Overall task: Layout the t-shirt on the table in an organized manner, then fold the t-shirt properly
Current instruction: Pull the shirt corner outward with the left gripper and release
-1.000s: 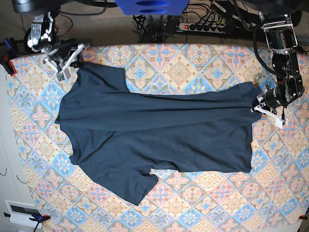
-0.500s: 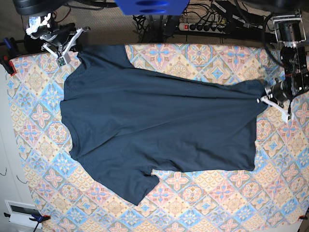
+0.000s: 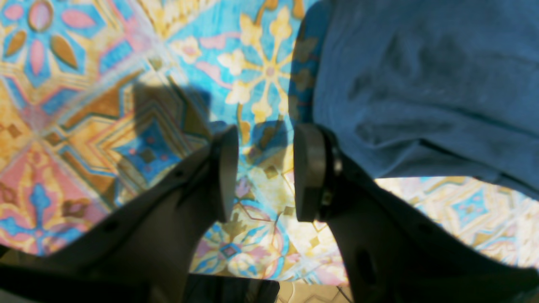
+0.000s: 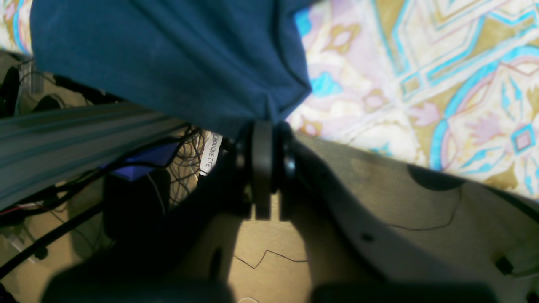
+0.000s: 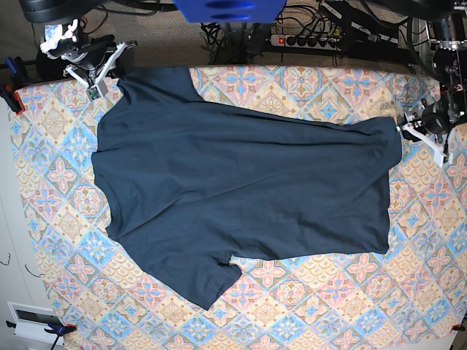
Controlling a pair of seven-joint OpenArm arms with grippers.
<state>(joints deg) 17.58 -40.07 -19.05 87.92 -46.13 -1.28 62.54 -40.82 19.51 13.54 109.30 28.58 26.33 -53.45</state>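
Base view evenly bright and sharp. Wrist views blurred and oversaturated; left pincer (image 3: pixel 263 172) throws a hard shadow on the bench (image 3: pixel 84 126).

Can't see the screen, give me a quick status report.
Left gripper open, clear of t-shirt. Right gripper shut on t-shirt edge. Shirt spread on table. Nothing obstructing.

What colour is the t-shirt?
Plain dark navy-teal t-shirt, clearest in the base view.

T-shirt (image 5: pixel 241 197) lies spread flat on patterned counter (image 5: pixel 306 306). Right hand (image 5: pixel 98 73) at its far sleeve corner; left hand (image 5: pixel 427 138) just beside the hem corner.
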